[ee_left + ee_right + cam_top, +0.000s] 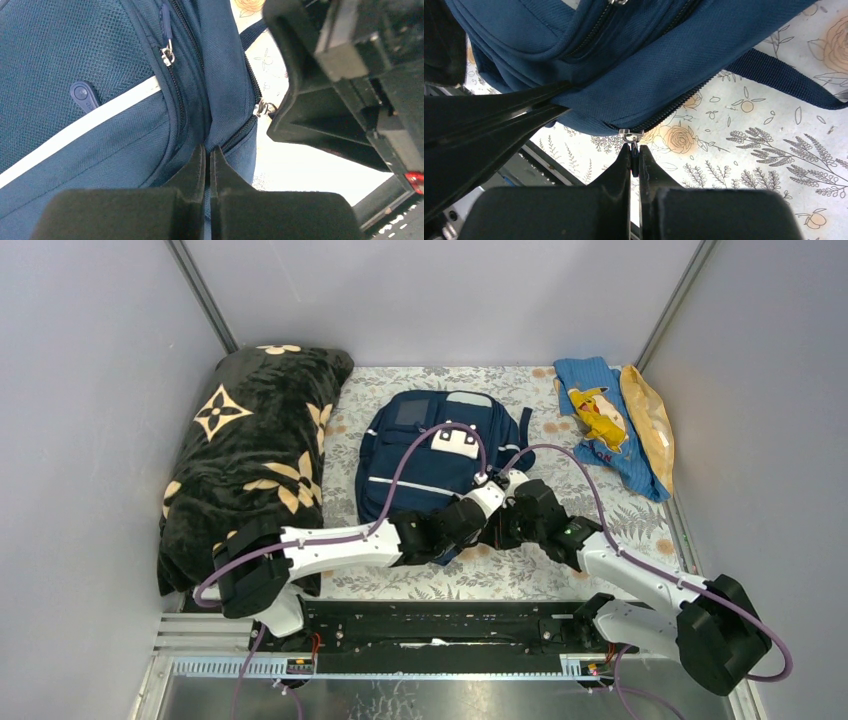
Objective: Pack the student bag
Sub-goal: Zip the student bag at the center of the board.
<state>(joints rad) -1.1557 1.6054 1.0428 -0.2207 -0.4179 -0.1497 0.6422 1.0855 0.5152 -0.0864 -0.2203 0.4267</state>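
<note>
The navy student bag (430, 455) lies flat in the middle of the flowered table cover, white stripe and white patch on its front. Both grippers meet at its near right corner. My left gripper (208, 152) is shut on a fold of the bag's fabric (220, 100) beside the main zipper. My right gripper (634, 154) is shut on the dark zipper pull (635, 159) hanging from the silver slider (630, 135) at the bag's edge (664, 75). The zipper reads closed along the part I see.
A black blanket with tan flower marks (250, 460) lies heaped at the left. A lighter blue cloth with a yellow cartoon figure (600, 420) and a yellow bag (650, 420) lie at the far right. The bag's strap (784, 80) trails over the table cover.
</note>
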